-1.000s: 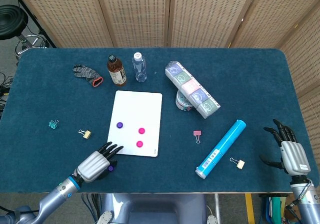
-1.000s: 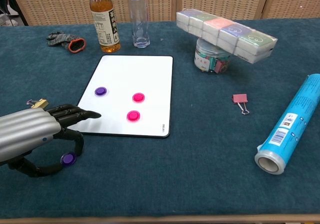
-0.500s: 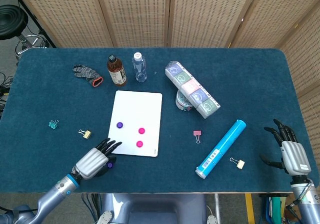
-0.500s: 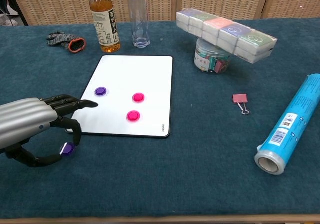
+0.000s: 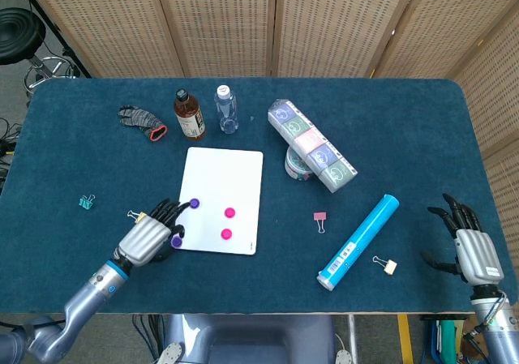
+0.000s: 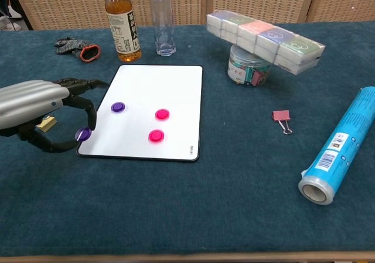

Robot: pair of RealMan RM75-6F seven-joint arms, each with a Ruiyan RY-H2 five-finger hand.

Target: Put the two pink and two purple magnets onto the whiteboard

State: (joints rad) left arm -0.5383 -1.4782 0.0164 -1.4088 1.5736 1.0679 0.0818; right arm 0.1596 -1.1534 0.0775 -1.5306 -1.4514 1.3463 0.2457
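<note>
Magnets on whiteboard: two pink, one purple, perhaps second purple.

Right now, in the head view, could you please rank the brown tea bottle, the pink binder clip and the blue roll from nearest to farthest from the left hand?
Measured from the left hand:
1. Brown tea bottle, beyond the whiteboard's far edge, up and slightly right of the hand.
2. Pink binder clip, on the cloth right of the whiteboard.
3. Blue roll, lying diagonally further right, past the clip.

No text on any label can be read.
</note>
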